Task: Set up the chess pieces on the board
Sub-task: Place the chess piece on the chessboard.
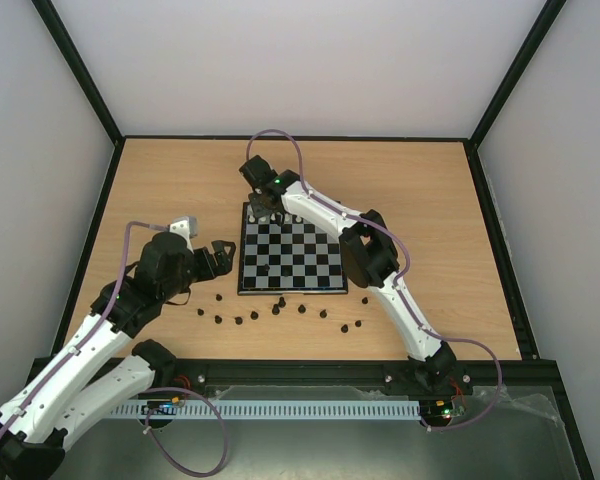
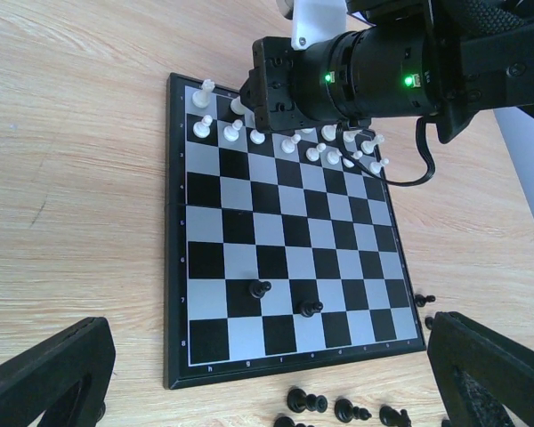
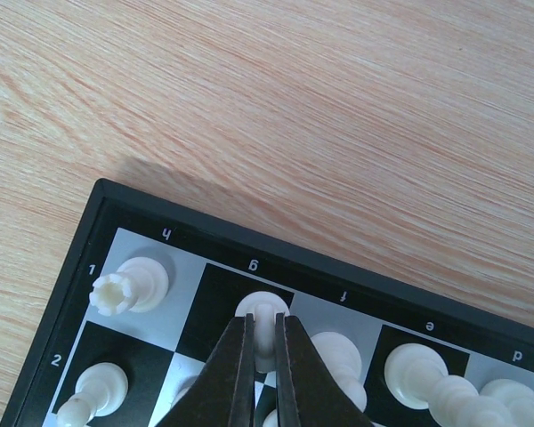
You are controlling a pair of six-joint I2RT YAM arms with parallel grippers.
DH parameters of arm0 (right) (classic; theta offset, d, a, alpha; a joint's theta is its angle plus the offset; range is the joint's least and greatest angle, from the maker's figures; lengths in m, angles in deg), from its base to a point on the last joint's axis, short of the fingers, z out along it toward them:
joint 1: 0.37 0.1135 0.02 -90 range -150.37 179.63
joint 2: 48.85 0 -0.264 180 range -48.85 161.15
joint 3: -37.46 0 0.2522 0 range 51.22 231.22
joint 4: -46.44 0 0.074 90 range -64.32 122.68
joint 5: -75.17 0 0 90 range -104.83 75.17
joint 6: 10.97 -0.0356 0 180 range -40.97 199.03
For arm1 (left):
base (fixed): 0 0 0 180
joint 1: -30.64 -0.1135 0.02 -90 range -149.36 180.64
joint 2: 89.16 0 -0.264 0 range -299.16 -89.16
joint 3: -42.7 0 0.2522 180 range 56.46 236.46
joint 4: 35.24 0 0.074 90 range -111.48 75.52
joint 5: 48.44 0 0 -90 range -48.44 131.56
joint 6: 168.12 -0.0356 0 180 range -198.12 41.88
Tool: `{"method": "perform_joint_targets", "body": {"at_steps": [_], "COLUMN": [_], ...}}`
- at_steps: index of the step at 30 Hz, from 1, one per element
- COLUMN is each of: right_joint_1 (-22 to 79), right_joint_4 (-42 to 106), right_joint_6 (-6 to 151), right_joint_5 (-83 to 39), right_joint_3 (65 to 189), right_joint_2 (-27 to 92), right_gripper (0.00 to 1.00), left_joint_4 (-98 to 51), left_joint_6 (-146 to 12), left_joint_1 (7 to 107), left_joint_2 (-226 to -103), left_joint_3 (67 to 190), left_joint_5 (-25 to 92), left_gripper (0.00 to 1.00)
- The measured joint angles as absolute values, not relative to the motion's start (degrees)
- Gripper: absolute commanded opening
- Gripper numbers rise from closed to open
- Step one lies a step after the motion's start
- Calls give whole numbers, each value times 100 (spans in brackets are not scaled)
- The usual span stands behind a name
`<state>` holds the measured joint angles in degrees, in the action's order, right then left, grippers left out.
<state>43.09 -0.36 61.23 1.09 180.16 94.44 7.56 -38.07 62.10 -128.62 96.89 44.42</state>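
right jaws: clamped on white piece (image 3: 264, 310) | g1, board (image 3: 214, 236) edge row

Resting flat near the middle of the light wood-grain tabletop (image 1: 420, 190): a square flat chessboard of black and pale grey checks (image 1: 310, 262). Lying directly on the wood just beside the board's near edge: a loose scatter of small black chess pieces (image 1: 302, 308), spreading past both near corners.

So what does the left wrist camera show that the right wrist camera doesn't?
Only the left wrist view: the whole board, two black pawns on it, loose black pieces on the table beside it, the right arm above the white pieces. Only the right wrist view: the right gripper shut on a white piece at g1. Both: the white rook in the board's corner.
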Motion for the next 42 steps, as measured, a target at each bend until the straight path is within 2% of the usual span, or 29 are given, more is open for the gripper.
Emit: {"method": "perform_joint_targets", "body": {"at_steps": [16, 33, 42], "right_joint_1": [4309, 4309, 4309], "right_joint_4": [5, 5, 5], "right_joint_6": [6128, 6156, 6171], "right_joint_5": [-85, -112, -125], "right_joint_3": [18019, 18019, 18019], "right_joint_2": [9444, 9444, 9444], "right_gripper": [2, 17, 18], "left_joint_4": [697, 620, 609], "left_joint_6": [-3809, -3809, -3816], "left_joint_1": [6210, 6210, 6210], "left_joint_2": [-12875, -12908, -12917], "left_joint_3": [9656, 9647, 9621], "left_joint_5": [4442, 4440, 4440], "left_gripper": [99, 99, 99]}}
